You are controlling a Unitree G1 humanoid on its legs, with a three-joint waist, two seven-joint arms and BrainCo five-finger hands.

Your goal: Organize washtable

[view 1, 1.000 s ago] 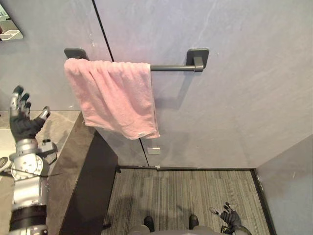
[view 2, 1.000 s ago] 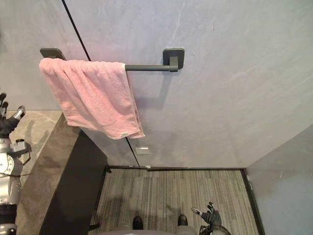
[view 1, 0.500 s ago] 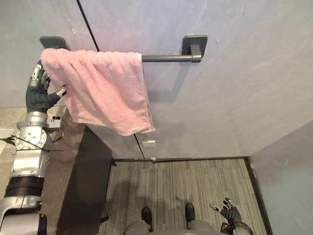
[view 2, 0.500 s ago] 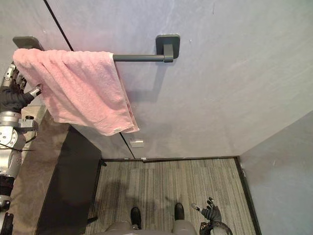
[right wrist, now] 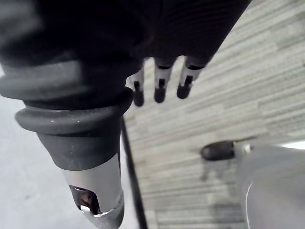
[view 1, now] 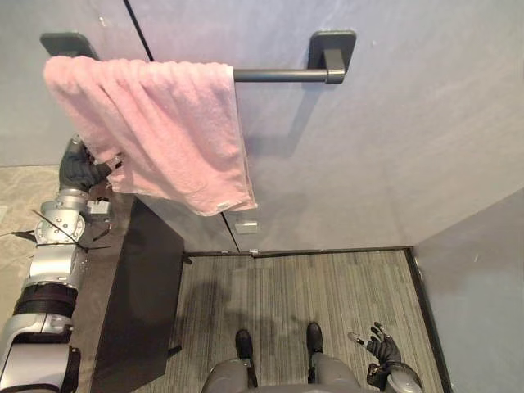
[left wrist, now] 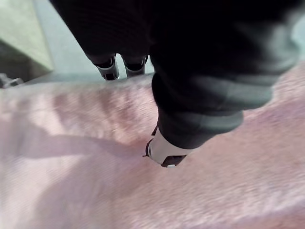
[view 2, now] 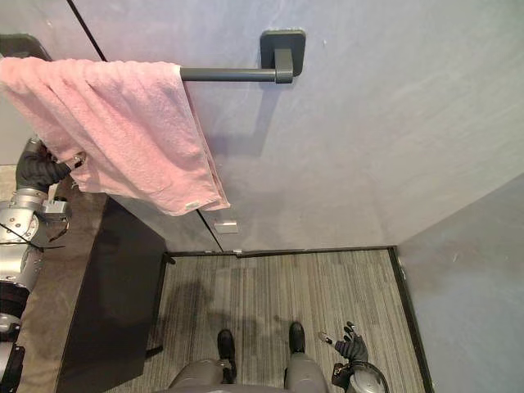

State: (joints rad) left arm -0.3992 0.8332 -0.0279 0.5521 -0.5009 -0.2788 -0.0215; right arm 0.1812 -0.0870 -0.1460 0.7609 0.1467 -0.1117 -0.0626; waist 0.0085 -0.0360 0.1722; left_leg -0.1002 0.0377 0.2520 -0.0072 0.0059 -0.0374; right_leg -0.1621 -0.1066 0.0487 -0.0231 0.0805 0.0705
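Pink terry towel [view 1: 155, 123], draped spread over dark metal wall rail [view 1: 282, 75], hanging slantwise; lower edge touching left hand [view 1: 80, 170], the rest above and right of it.

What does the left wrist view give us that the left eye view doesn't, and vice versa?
Left wrist view adds: the left hand close up, thumb laid on the face of the pink towel. Left eye view adds: the towel bar, dark counter, striped floor, and the open right hand hanging low. Both: towel and left hand.
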